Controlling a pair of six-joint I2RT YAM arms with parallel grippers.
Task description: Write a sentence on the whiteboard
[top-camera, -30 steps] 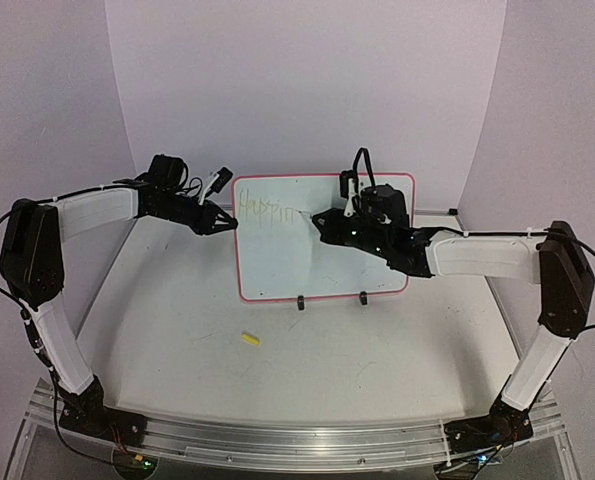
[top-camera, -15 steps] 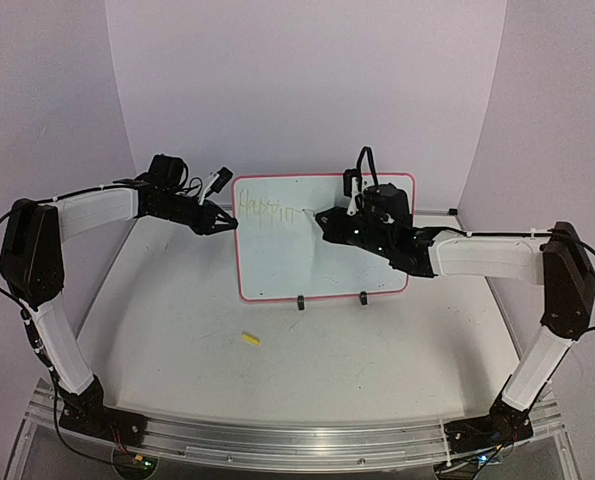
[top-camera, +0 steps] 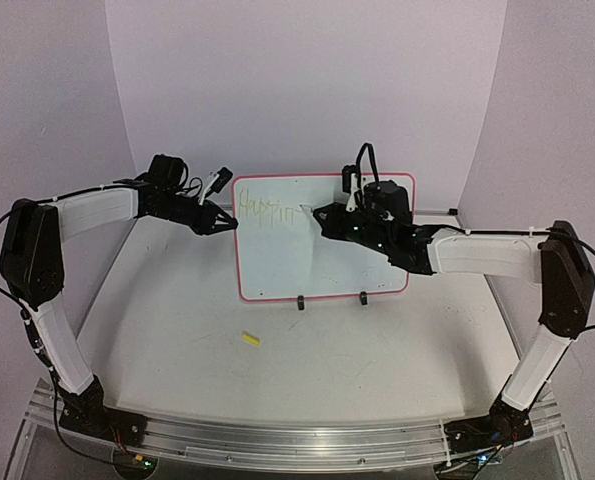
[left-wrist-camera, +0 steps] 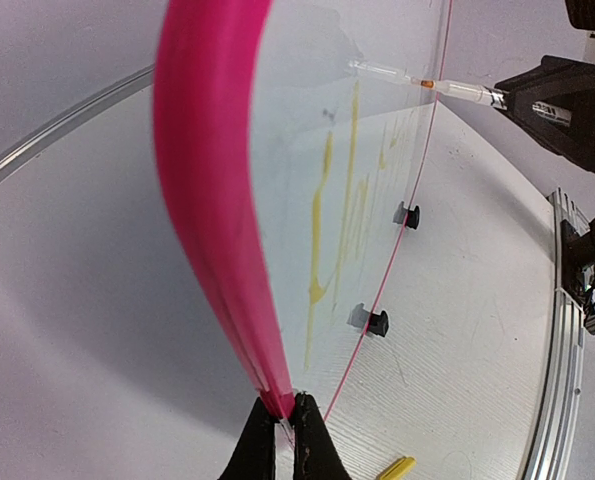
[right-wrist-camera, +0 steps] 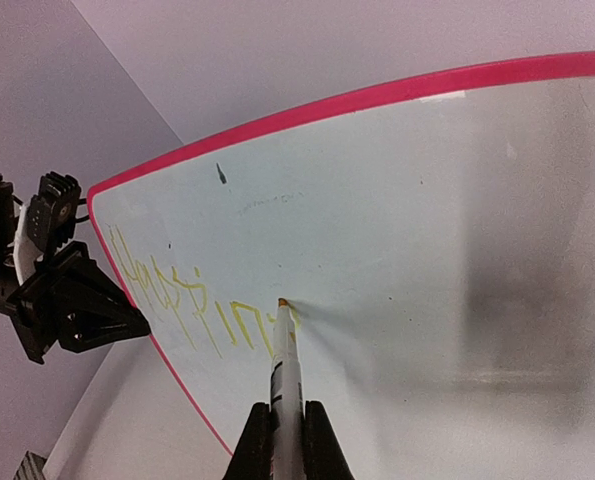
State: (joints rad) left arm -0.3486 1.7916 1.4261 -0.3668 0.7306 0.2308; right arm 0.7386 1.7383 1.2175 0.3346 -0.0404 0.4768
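From above, the whiteboard point(top-camera: 322, 268) stood upright on two black clip feet point(top-camera: 300, 301) at the far middle of the desk point(top-camera: 167, 320). The left end effector point(top-camera: 231, 226) met the board's left edge. The right end effector point(top-camera: 318, 214) reached across the board's face from the right, its arm hiding part of the right half. The sentence point(top-camera: 265, 211), in faint yellow strokes, sat at the upper left. A small yellow piece point(top-camera: 250, 339) lay on the desk nearer than the board, well apart from it.

In the left wrist view, the left fingers were pressed together on the pink border, pinching the whiteboard's edge.

In the right wrist view, the right fingers clamped a marker point(right-wrist-camera: 285, 365). Its tip touched the board just right of the last letter; the writing read roughly "Happin".
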